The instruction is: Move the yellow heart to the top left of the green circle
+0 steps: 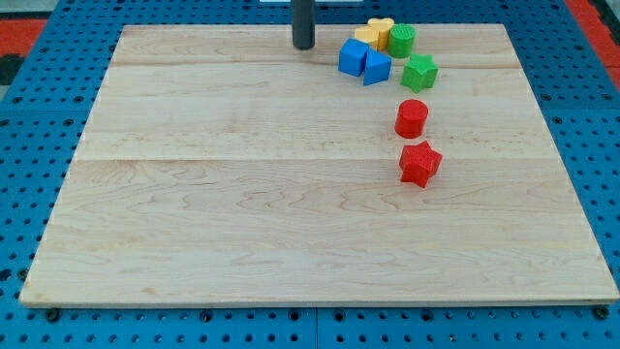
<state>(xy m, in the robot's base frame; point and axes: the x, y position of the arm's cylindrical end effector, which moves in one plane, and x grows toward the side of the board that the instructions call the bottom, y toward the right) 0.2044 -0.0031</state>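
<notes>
Yellow heart [381,28] near top edge of wooden board [242,194], touching green circle [402,40] on its right | yellow block [366,38] beside heart | two blue blocks [363,61] just below | green star [419,72], red cylinder [411,118], red star [419,163] lower down | my tip [304,46] left of blue blocks, apart | no fingers, just a rod

Rod enters from the view's top edge, vertical, dark; the tip [304,46] rests at the far side, left of centre.
</notes>
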